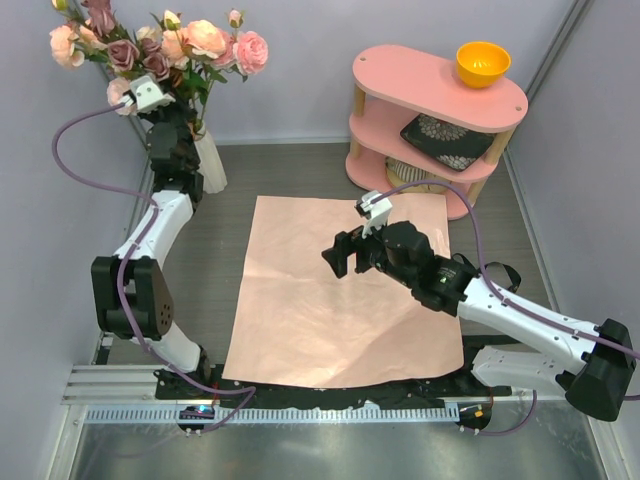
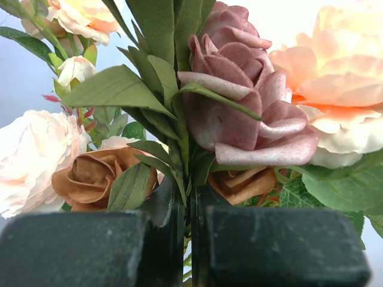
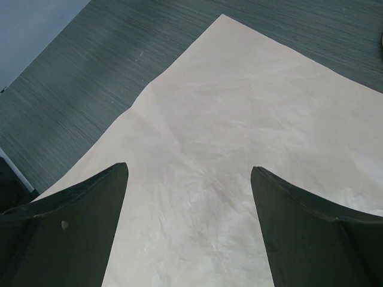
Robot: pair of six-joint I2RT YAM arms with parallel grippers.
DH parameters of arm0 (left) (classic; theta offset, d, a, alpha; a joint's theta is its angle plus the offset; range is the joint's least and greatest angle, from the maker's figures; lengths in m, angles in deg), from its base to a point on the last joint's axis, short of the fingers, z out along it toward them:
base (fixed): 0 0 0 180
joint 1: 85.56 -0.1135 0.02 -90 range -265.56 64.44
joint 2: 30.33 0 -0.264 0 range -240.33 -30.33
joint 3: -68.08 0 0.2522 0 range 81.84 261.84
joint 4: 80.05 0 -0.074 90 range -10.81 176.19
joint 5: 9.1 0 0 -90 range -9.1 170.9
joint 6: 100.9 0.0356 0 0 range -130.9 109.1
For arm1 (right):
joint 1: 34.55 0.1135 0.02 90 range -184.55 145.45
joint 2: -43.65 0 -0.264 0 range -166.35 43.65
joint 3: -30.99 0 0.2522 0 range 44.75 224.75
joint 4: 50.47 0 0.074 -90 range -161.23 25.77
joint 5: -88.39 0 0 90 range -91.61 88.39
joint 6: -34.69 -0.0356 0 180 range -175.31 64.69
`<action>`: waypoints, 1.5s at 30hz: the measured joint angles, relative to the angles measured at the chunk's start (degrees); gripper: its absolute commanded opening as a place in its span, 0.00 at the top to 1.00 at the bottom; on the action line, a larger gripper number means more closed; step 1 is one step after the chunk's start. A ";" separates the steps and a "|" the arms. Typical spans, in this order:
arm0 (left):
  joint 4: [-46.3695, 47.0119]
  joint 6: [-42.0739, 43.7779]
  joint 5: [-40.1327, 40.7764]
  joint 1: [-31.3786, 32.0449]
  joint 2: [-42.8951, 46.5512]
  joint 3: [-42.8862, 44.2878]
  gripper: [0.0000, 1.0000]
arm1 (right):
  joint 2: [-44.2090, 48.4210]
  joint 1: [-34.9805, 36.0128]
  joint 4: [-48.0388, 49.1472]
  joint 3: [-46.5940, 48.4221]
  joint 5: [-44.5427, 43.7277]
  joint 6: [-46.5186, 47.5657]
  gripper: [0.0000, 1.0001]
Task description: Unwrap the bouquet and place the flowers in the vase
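Clamping flowers (image 2: 239, 107), left claw (image 2: 187, 227) closed; right claw (image 3: 188, 170) gapes over paper (image 3: 251, 101).

The flowers (image 1: 160, 45) are pale pink, peach, cream, dusty mauve and rust-brown, with green leaves and stems. The vase (image 1: 212, 165) is white with twisted ribs. The paper (image 1: 340, 300) is plain pale pink, faintly creased. The ribbon (image 1: 320, 397) is black. The surface (image 1: 290, 170) is dark grey with fine streaks. The shelf (image 1: 400, 70) is pink, the bowl (image 1: 483, 63) orange. A black plate (image 1: 450, 140) carries a white speckled pattern.
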 measured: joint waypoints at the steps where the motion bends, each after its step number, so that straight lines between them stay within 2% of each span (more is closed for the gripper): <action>1: 0.63 0.28 -0.04 0.00 -0.22 -0.28 0.97 | 0.00 0.00 0.04 0.00 0.11 -0.09 0.10; 4: 2.62 0.55 -0.44 0.00 -0.55 -0.96 0.97 | 0.00 0.00 0.22 0.00 0.17 -0.39 0.11; 7: 4.13 0.57 -1.03 0.00 -0.55 -1.88 0.84 | 0.00 0.00 0.24 0.00 0.22 -0.59 0.10; 8: 4.72 0.50 -1.36 0.00 -0.52 -2.25 0.78 | 0.00 0.00 0.24 0.00 0.26 -0.68 0.11; 9: 5.16 0.39 -1.57 0.00 -0.42 -2.60 0.61 | 0.00 0.00 0.24 0.00 0.37 -0.72 0.10; 11: 4.52 0.02 -1.92 0.00 0.22 -3.43 0.52 | 0.00 0.00 0.24 0.00 0.50 -0.74 0.10; 12: 3.52 -0.61 -1.97 0.00 0.68 -4.02 0.43 | 0.00 0.00 0.24 0.00 0.59 -0.74 0.10; 14: 1.22 -1.51 -2.03 0.00 1.64 -5.18 0.33 | 0.00 0.00 0.26 0.00 0.70 -0.76 0.11; 20: -7.28 -5.64 -3.32 0.00 7.34 -7.23 0.20 | -0.02 0.00 0.28 0.00 1.70 -1.27 0.11; 25: -13.25 -8.48 -4.15 0.00 13.07 -7.13 0.17 | -0.02 0.00 0.31 0.00 2.19 -1.95 0.11; 28: -16.94 -9.70 -4.11 0.00 14.95 -6.40 0.22 | -0.02 0.00 0.31 0.00 2.36 -2.25 0.11; 29: -18.29 -9.99 -4.09 0.00 15.17 -5.92 0.28 | -0.02 0.00 0.33 0.00 2.45 -2.32 0.11; 32: -21.03 -9.88 -3.96 0.00 15.10 -4.98 0.36 | 0.00 -0.07 0.35 -0.02 2.62 -2.43 0.11; 34: -21.97 -8.85 -3.76 0.00 14.47 -4.46 0.46 | 0.00 -0.09 0.46 -0.02 2.69 -2.45 0.11; 35: -22.32 -8.26 -3.56 0.00 13.90 -4.04 0.56 | 0.00 -0.11 0.57 -0.02 2.71 -2.47 0.11; 37: -23.19 -5.97 -3.10 0.00 11.67 -1.86 0.65 | 0.04 -0.09 0.70 -0.09 2.71 -2.47 0.11; 38: -23.47 -4.70 -2.93 0.00 10.49 -0.85 0.74 | 0.04 -0.09 0.72 -0.13 2.69 -2.47 0.11; 40: -23.37 -1.51 -2.84 0.00 8.59 0.20 0.81 | 0.07 -0.09 0.72 -0.26 2.64 -2.47 0.11; 41: -23.34 -0.26 -2.91 0.00 8.07 0.31 0.88 | 0.09 -0.09 0.72 -0.37 2.64 -2.47 0.11; 45: -23.15 6.69 -3.08 0.02 5.03 2.21 1.00 | 0.09 -0.11 0.72 -0.52 2.64 -2.45 0.11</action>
